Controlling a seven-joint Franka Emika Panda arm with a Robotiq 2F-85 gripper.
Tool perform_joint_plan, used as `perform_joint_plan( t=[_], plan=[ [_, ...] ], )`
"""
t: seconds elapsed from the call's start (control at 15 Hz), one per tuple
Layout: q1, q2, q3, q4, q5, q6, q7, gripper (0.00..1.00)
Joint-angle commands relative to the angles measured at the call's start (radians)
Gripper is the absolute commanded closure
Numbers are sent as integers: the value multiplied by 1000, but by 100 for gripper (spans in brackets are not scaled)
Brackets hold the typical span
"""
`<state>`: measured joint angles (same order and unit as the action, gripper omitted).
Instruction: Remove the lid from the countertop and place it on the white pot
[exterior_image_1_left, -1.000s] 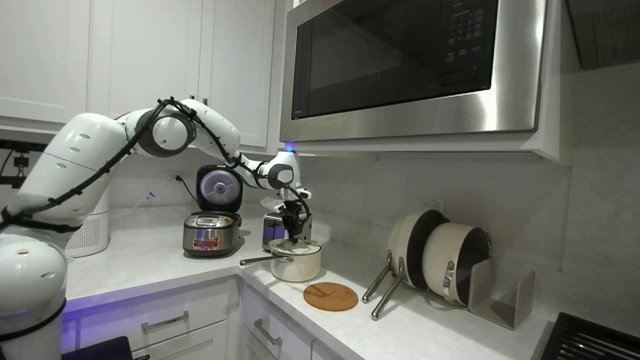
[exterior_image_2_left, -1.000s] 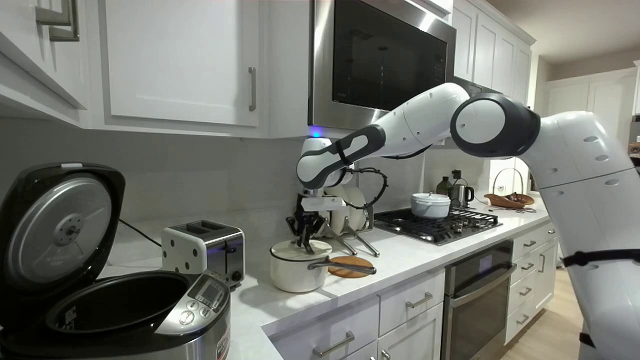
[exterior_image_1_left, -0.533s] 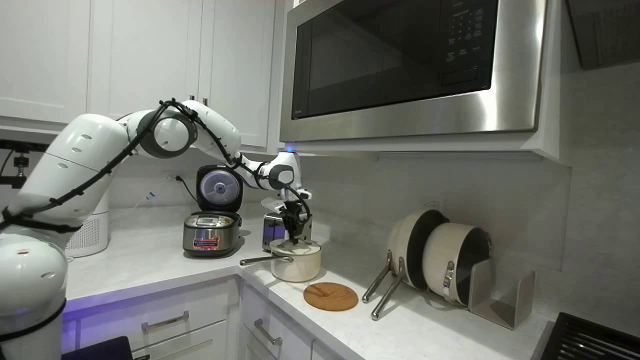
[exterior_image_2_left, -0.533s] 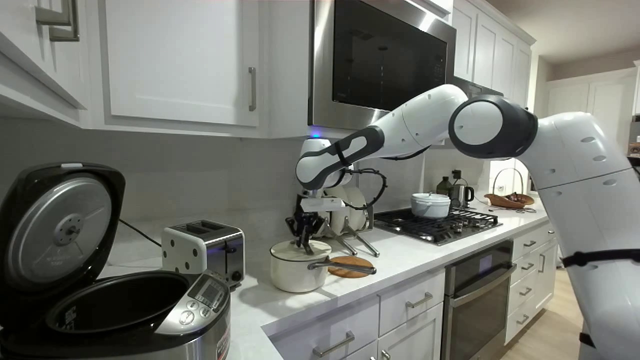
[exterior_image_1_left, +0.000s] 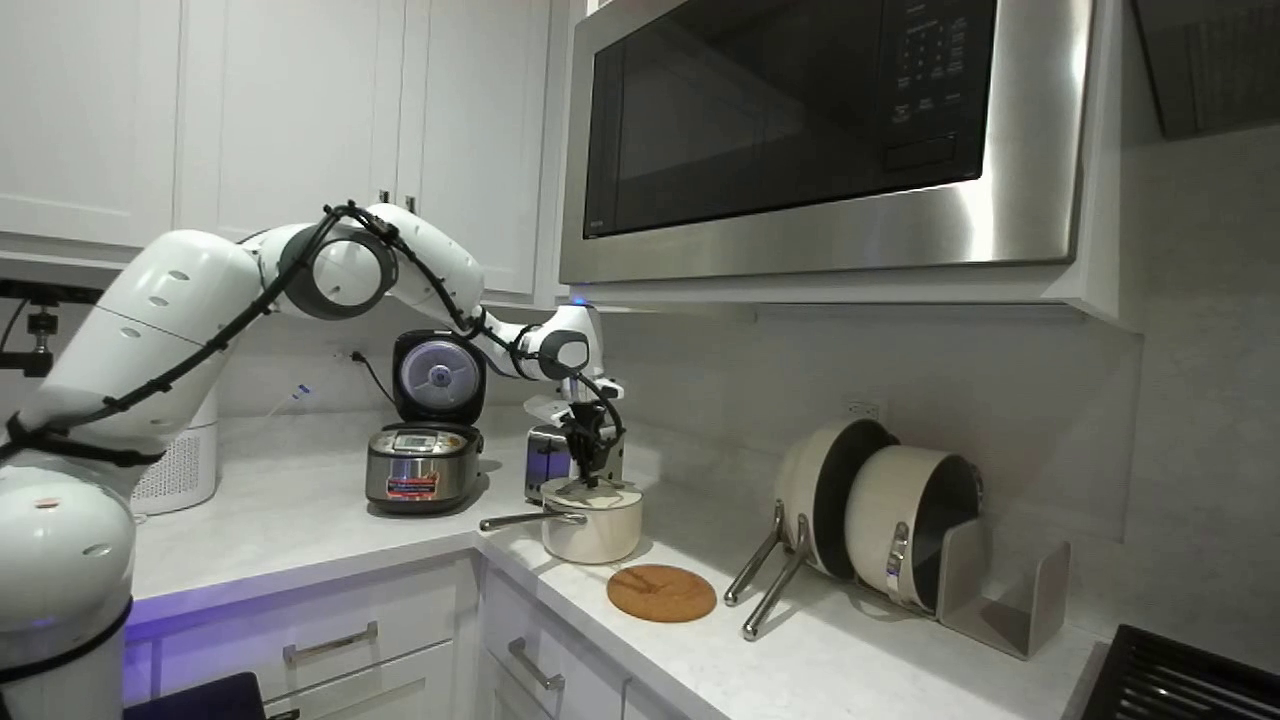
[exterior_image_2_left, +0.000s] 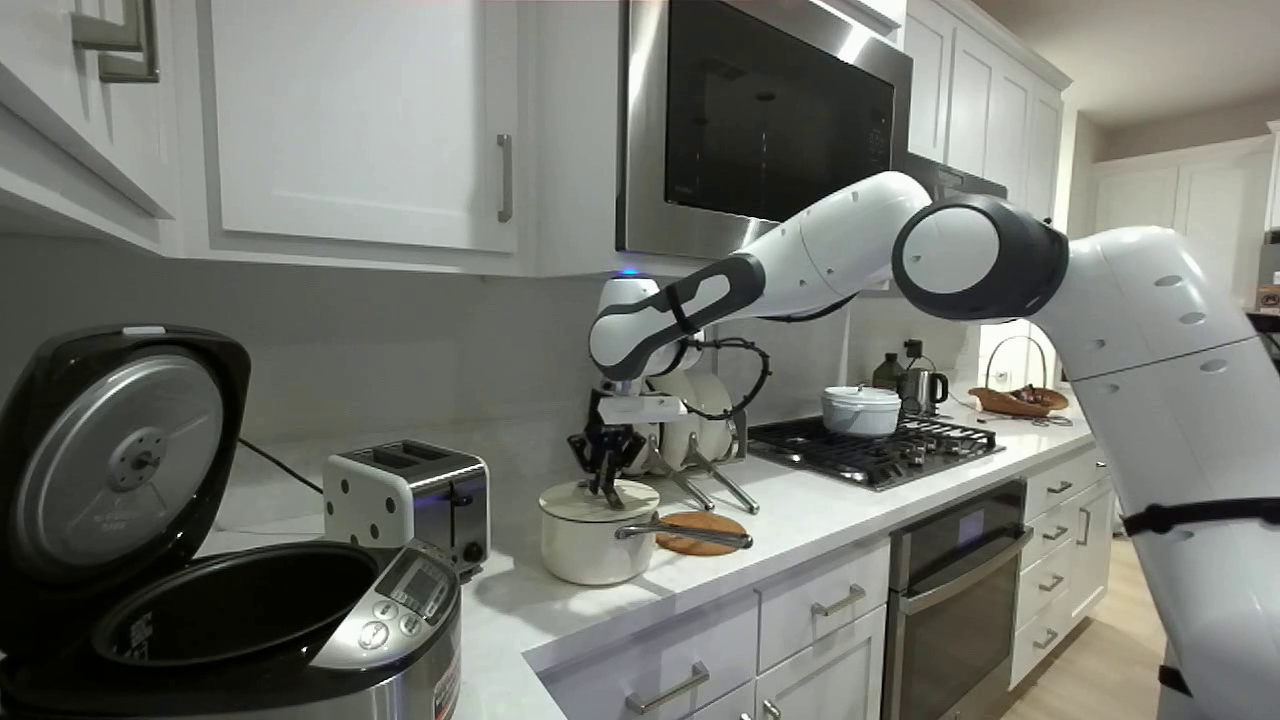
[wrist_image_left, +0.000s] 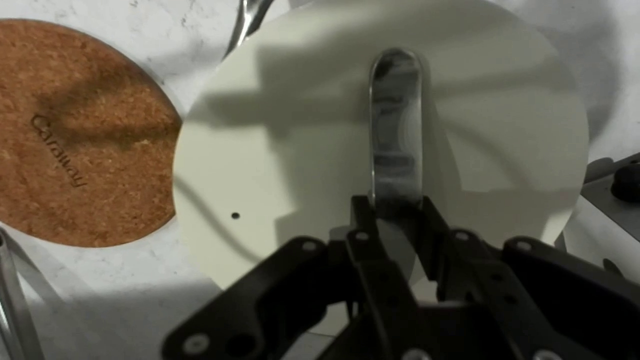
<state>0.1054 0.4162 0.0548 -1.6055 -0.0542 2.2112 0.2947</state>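
Observation:
The white pot (exterior_image_1_left: 595, 537) stands on the countertop in both exterior views, with its long metal handle (exterior_image_2_left: 690, 533) to one side. The cream lid (exterior_image_2_left: 575, 503) lies across the pot's top, roughly level. I cannot tell whether it sits fully flush on the rim. In the wrist view the round lid (wrist_image_left: 225, 165) hides the pot's opening, and its metal strap handle (wrist_image_left: 396, 125) runs up the middle. My gripper (wrist_image_left: 397, 205) points down, its black fingers closed on both sides of the handle's near end. The gripper also shows above the lid in both exterior views (exterior_image_1_left: 588, 482) (exterior_image_2_left: 605, 495).
A cork trivet (exterior_image_1_left: 662, 593) lies beside the pot. A rack with upright pans (exterior_image_1_left: 900, 530) stands beyond it. A toaster (exterior_image_2_left: 410, 500) and an open rice cooker (exterior_image_2_left: 240, 620) are on the pot's other side. The microwave (exterior_image_1_left: 790, 120) overhangs the counter.
The arm's elbow has sunk a little. The gripper and lid have shifted very slightly on top of the pot. The fingers stay on the lid's handle.

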Motion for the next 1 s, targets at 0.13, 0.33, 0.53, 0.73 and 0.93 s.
perform_joint_plan(
  t=[0.13, 0.33, 0.53, 0.73, 0.93],
  plan=[
    [15, 15, -12, 45, 1, -4, -18, 94],
    [16, 14, -13, 45, 0, -2, -16, 42],
    [18, 11, -13, 50, -2, 0, -14, 20],
    [20, 13, -14, 57, 5, -41, 3, 1],
    [18, 19, -8, 78, 27, -110, 11, 0]
  ],
)
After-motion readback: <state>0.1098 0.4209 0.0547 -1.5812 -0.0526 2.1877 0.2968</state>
